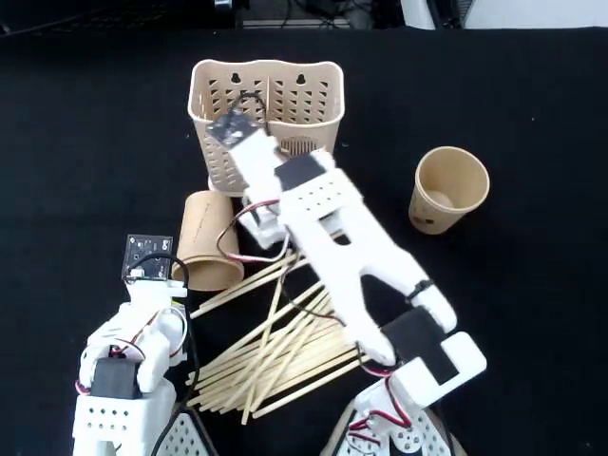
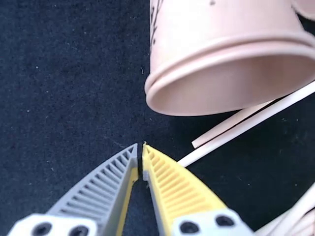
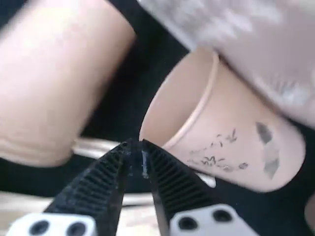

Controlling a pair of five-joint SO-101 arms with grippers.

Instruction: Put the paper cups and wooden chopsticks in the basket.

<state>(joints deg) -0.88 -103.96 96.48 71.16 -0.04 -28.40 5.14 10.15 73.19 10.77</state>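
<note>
A beige slotted basket (image 1: 266, 100) stands at the back of the black table. One paper cup (image 1: 207, 239) lies on its side in front of the basket, and another cup (image 1: 448, 188) stands upright to the right. Wooden chopsticks (image 1: 275, 353) lie fanned out near the front. My left gripper (image 2: 141, 146) is shut and empty, its tips just short of the lying cup's mouth (image 2: 231, 83). My right gripper (image 3: 135, 145) is shut on the rim of a third cup with print (image 3: 216, 132) beside the basket (image 3: 256, 44).
The right arm (image 1: 332, 237) stretches from the front right across the chopsticks to the basket's front and hides what lies under it. The left arm (image 1: 133, 370) sits at the front left. Two chopsticks (image 2: 246, 130) pass under the lying cup's rim.
</note>
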